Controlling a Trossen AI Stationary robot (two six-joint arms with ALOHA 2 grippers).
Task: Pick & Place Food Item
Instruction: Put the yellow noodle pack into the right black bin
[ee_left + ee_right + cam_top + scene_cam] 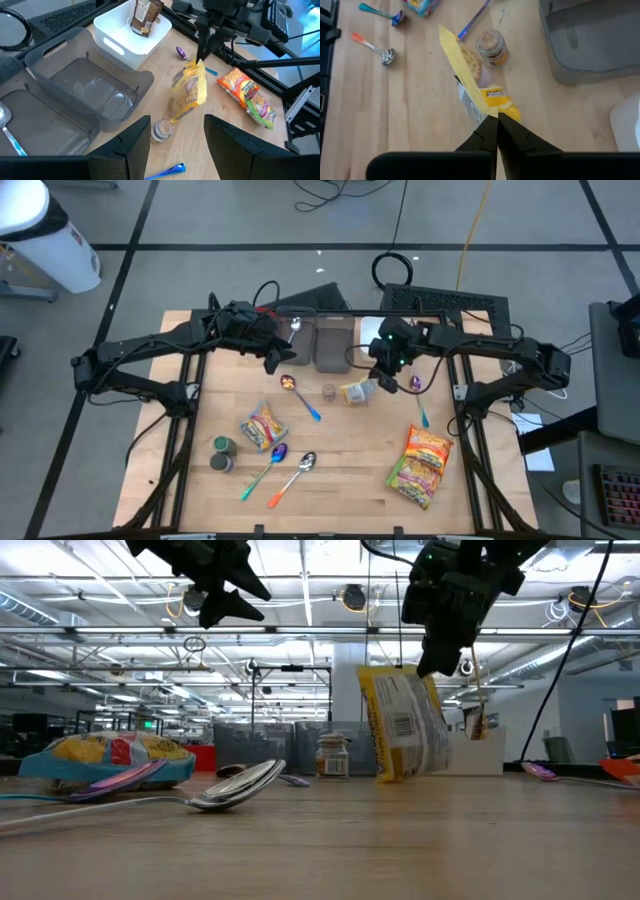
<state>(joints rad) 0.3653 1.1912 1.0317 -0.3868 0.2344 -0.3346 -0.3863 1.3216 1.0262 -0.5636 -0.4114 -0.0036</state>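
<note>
Right fingers (497,119) pinch the yellow snack bag's (470,85) top edge — left fingers (172,140) open.

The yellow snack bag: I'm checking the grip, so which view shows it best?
The left wrist view: the whole yellow snack bag hangs pinched at its top by the right tool. The low view shows its barcoded side, the right wrist view only the pinched edge, and the high view shows it small.

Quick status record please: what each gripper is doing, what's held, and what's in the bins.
right gripper: shut on the top edge of the yellow snack bag
yellow snack bag: hangs upright, bottom at the table, beside the small jar
left gripper: open, empty, above the table near the grey tray
white bin: holds a brown packet
grey tray: no food inside
</note>
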